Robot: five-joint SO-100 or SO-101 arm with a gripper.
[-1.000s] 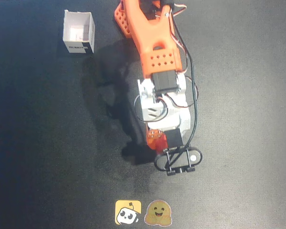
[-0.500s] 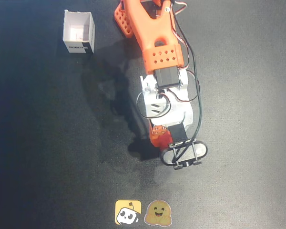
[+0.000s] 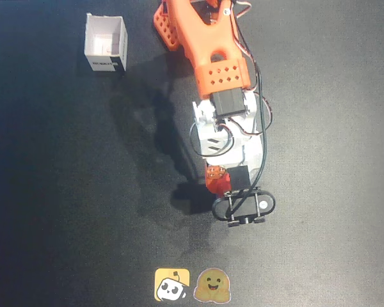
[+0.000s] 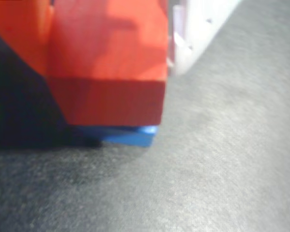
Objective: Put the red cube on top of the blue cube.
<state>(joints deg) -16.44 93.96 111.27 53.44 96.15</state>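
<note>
Orange-and-white arm [image 3: 212,70] reaching from the far edge of the overhead view toward the near side, over a dark table [image 3: 64,211]. Jaws [image 4: 170,53] at the lower end of the arm, seen in the wrist view as an orange finger at left and a pale, translucent finger at right. Red cube [image 4: 108,72] filling the upper left of the wrist view, flanked by those two fingers and apparently clamped between them, though actual contact too blurred to confirm. Blue cube [image 4: 130,135] visible only as a thin strip directly beneath the red cube, resting on the table; red cube overlapping it from above, with no clear gap between the two, but touching or just apart impossible to tell. Dark shadow on the table to the left of both cubes in the wrist view. From overhead, only a small red-orange patch [image 3: 217,178] showing under the wrist hardware, not clearly separable into cube and finger; blue cube hidden there. Black looped bracket [image 3: 243,206] at the near tip of the arm, with black cable [image 3: 264,128] running along the arm's right side. White open-topped box [image 3: 105,43] at far left, well apart from the arm's tip. Two stickers at the near edge: a yellow one [image 3: 172,284] and a round smiling one [image 3: 213,285], side by side.
</note>
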